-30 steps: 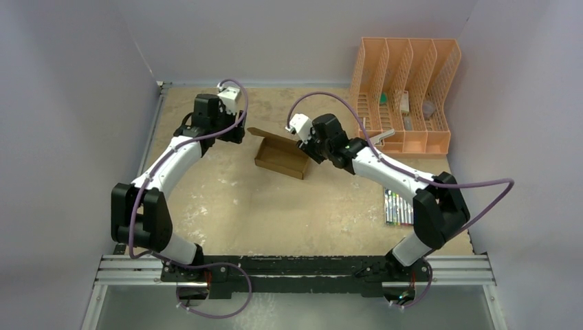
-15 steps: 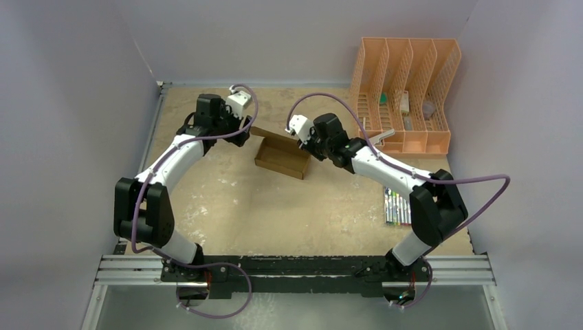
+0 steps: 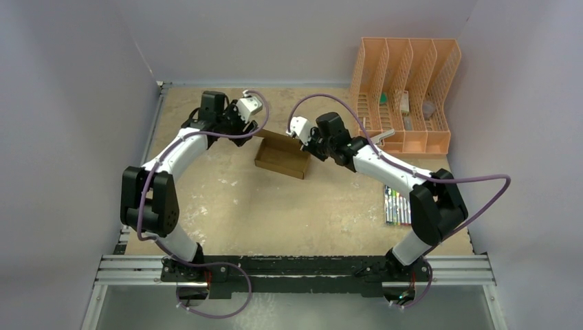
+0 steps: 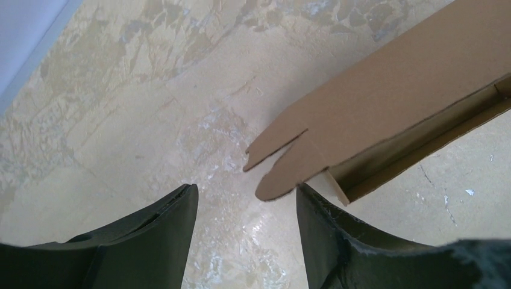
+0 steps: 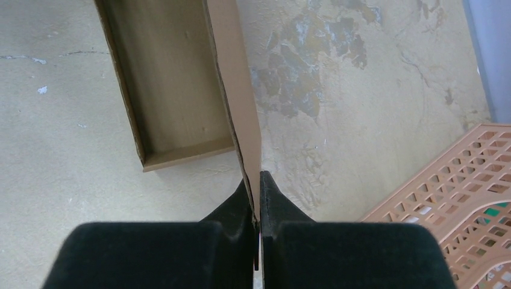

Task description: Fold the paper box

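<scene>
The paper box [image 3: 282,157] is a small brown cardboard carton, open on top, in the middle of the table. Its lid flap [image 5: 235,96] stands up along the far side. My right gripper [image 5: 259,180] is shut on the right end of that flap. My left gripper [image 4: 247,195] is open just beyond the flap's left end, where a rounded tab [image 4: 283,174] sticks out between my fingers without touching them. In the top view the left gripper [image 3: 256,127] sits at the box's far left corner and the right gripper [image 3: 302,142] at its far right corner.
An orange plastic file rack [image 3: 405,96] stands at the back right, and its mesh shows in the right wrist view [image 5: 458,180]. A pack of coloured markers [image 3: 397,206] lies by the right arm. Grey walls close in the left, back and right sides.
My left arm has swung right toward the box's far left corner, bringing its open fingers round the flap's tab. My right gripper has closed on the flap, shifting only slightly.
</scene>
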You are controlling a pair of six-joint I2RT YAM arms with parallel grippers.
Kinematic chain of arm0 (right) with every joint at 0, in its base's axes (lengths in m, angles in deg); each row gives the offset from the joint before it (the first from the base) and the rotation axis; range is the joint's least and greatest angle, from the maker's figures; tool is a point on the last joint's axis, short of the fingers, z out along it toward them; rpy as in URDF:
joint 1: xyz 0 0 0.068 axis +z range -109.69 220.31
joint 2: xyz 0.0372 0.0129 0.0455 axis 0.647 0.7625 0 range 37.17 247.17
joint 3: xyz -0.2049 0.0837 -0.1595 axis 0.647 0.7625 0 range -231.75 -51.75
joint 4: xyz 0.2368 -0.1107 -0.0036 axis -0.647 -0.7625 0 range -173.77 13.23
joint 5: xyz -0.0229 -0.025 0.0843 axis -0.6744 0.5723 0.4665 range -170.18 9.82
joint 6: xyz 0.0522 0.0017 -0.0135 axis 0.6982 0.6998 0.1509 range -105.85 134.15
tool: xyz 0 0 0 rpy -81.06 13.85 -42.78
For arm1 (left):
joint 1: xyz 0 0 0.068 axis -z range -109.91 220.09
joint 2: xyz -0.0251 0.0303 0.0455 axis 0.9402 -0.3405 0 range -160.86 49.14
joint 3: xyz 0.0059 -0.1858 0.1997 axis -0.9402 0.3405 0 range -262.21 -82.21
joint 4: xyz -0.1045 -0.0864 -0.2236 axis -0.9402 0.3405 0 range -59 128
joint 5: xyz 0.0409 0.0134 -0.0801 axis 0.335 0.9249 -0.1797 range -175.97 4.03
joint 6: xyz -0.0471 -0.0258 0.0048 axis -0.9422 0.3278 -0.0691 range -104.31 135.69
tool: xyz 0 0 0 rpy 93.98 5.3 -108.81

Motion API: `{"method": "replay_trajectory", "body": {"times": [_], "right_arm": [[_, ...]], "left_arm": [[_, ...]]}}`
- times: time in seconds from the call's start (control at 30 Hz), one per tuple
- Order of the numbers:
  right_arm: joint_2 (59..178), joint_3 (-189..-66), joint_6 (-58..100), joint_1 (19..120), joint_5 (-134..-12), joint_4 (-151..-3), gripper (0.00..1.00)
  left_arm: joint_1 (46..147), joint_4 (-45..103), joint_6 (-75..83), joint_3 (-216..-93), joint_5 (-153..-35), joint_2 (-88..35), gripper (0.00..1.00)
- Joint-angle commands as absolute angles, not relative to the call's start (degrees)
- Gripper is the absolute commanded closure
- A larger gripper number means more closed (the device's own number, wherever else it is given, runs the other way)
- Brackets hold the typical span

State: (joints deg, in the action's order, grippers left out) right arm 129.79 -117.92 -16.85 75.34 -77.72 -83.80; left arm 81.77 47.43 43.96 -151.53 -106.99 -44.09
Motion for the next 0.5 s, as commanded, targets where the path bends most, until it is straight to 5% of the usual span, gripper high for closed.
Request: {"method": "replay_trajectory", "body": {"times": [0.0,0.47], "right_arm": [[129.08,-119.63,-18.45,74.99,-74.81,-84.42,1.0],[129.8,-121.08,-17.52,74.1,-71.39,-85.29,1.0]], "left_arm": [[81.76,50.07,50.51,-156.93,-112.69,-45.7,0.41],[81.7,52.06,56.73,-158.62,-117.03,-51.46,0.51]]}}
